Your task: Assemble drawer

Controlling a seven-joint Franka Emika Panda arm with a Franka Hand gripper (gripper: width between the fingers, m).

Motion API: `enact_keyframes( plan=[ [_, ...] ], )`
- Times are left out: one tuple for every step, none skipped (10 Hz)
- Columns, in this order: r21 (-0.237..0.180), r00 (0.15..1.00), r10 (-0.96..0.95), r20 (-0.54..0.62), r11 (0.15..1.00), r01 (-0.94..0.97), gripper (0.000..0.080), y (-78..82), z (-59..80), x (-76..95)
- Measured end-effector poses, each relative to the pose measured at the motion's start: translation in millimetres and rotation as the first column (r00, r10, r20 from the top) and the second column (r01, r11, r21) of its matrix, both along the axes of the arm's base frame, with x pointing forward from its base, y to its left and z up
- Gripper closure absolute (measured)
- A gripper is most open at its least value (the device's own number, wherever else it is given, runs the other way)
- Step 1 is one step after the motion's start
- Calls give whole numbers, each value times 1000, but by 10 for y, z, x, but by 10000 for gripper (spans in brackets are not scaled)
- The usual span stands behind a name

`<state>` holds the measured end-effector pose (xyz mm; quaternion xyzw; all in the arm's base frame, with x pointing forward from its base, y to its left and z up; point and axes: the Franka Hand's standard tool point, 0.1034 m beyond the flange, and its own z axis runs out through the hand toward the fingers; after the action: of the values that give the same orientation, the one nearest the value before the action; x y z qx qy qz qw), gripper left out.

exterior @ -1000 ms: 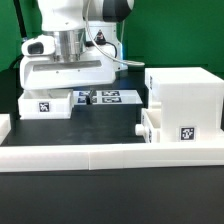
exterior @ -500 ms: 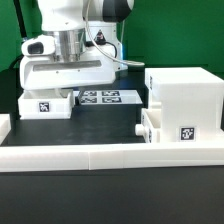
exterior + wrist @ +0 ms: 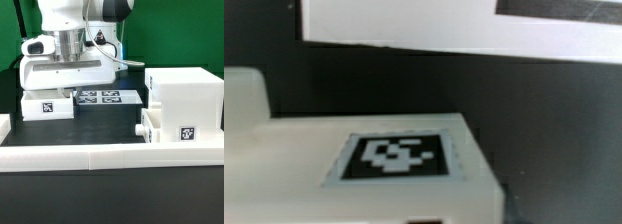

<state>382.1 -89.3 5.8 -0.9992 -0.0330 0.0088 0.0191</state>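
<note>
Black tabletop (image 3: 100,126), small tray (image 3: 47,106) under gripper (image 3: 62,90)

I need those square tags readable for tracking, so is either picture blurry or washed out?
Wrist view: soft and out of focus; the near tag has smeared edges, though its pattern shows. Exterior view: sharper and evenly lit; the top of the housing is nearly washed out, the front tag is crisp, and there is no hard glare.
</note>
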Motion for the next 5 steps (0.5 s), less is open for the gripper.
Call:
enact_keyframes(
  plan=[
    [1, 1000, 8, -2, 1000, -8, 757, 18, 13, 15],
    [8, 999, 34, -14, 999, -34, 757, 102, 81, 83],
    [13, 998, 68, -18, 998, -68, 757, 198, 188, 213],
    [22, 994, 105, -35, 994, -104, 757, 258, 249, 276],
    [40, 983, 166, -74, 986, -164, 757, 336, 368, 398]
  ],
)
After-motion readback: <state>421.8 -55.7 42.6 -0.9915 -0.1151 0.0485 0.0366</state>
